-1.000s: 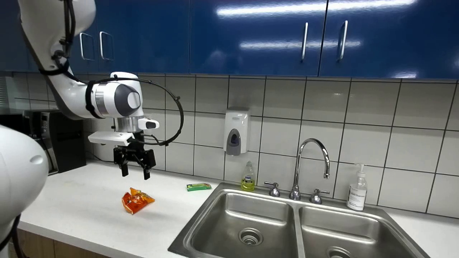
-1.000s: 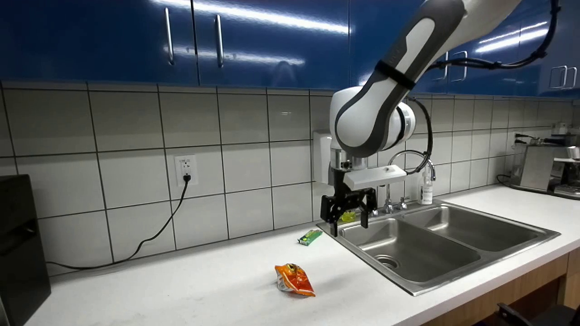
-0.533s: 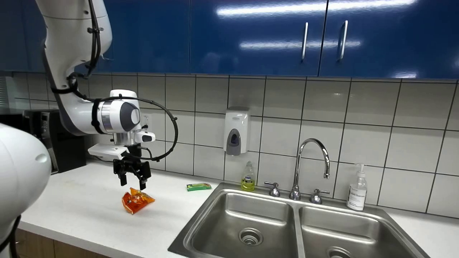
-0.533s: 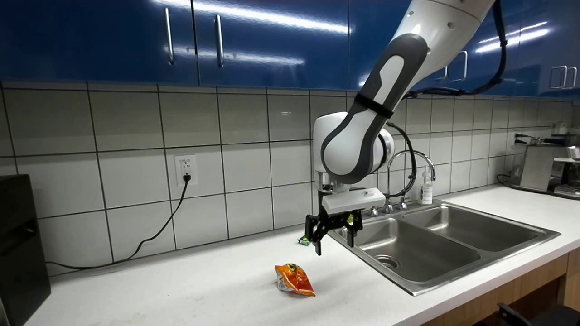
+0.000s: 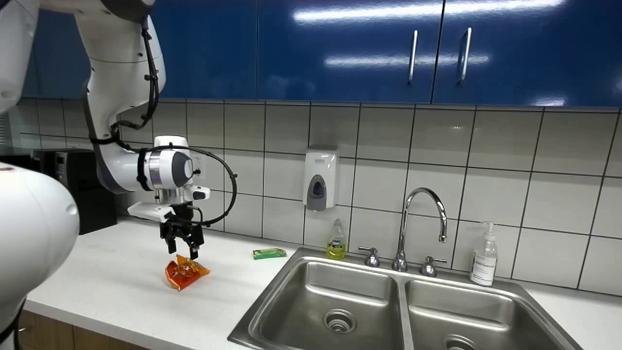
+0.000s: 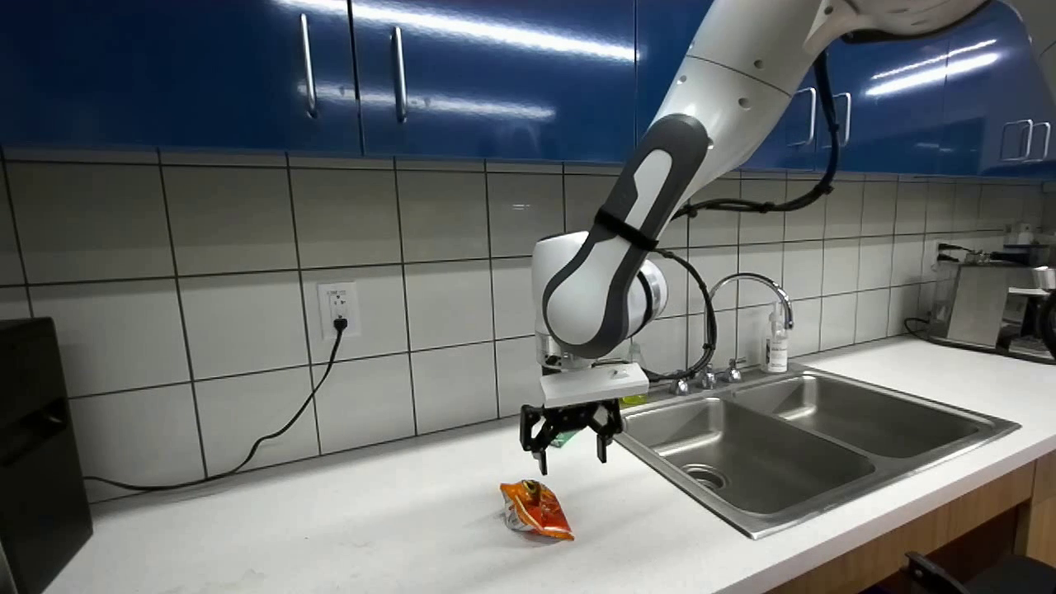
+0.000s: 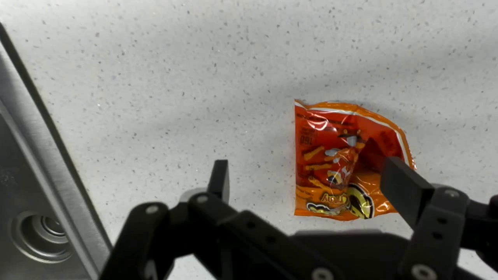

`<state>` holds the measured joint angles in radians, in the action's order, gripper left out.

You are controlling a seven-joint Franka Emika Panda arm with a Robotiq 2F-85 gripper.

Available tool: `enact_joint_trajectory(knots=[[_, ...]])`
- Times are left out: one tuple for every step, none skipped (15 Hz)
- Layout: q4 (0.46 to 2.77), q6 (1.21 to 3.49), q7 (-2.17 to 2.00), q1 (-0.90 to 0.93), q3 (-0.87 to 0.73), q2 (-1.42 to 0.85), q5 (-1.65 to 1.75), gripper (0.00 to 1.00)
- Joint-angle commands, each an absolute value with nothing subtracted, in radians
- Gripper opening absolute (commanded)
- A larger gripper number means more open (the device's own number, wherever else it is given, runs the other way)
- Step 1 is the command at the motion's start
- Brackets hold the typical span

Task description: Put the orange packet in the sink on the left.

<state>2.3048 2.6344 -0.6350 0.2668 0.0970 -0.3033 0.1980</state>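
Note:
The orange packet (image 5: 184,276) lies crumpled on the white counter, left of the double sink; it also shows in an exterior view (image 6: 538,511) and in the wrist view (image 7: 327,159). My gripper (image 5: 182,252) is open and empty, pointing down above the packet; it also shows in an exterior view (image 6: 572,462). In the wrist view the right finger overlaps the packet's right part, and the left finger is over bare counter; my gripper (image 7: 307,169) is off-centre to the packet's left. The sink's left basin (image 5: 350,287) shows whole drain; its rim (image 7: 58,175) crosses the wrist view's left side.
A small green pack (image 5: 269,253) lies near the wall. A yellow dish soap bottle (image 5: 336,244), the faucet (image 5: 402,238) and a pump bottle (image 5: 484,265) stand behind the sink. A black appliance (image 5: 90,194) stands at the counter's far left. Blue cabinets (image 5: 340,48) hang above.
My gripper has come down and, in an exterior view, moved left toward the packet, with most of the descent in the earlier half second. It stays open. The packet has not moved.

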Motion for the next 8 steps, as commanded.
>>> enact_joint_trajectory(knots=[[2.206,2.623,-0.699,0.325,0.049,-0.388,0.213,1.0],[2.187,2.623,-0.707,0.336,0.039,-0.408,0.21,1.0],[2.17,2.622,-0.711,0.346,0.031,-0.425,0.207,1.0],[2.154,2.62,-0.715,0.355,0.023,-0.442,0.205,1.0],[2.141,2.62,-0.719,0.363,0.016,-0.456,0.202,1.0],[2.128,2.62,-0.724,0.371,0.01,-0.47,0.2,1.0],[2.116,2.617,-0.726,0.378,0.004,-0.483,0.198,1.0],[2.105,2.616,-0.729,0.383,0.0,-0.495,0.195,1.0]])
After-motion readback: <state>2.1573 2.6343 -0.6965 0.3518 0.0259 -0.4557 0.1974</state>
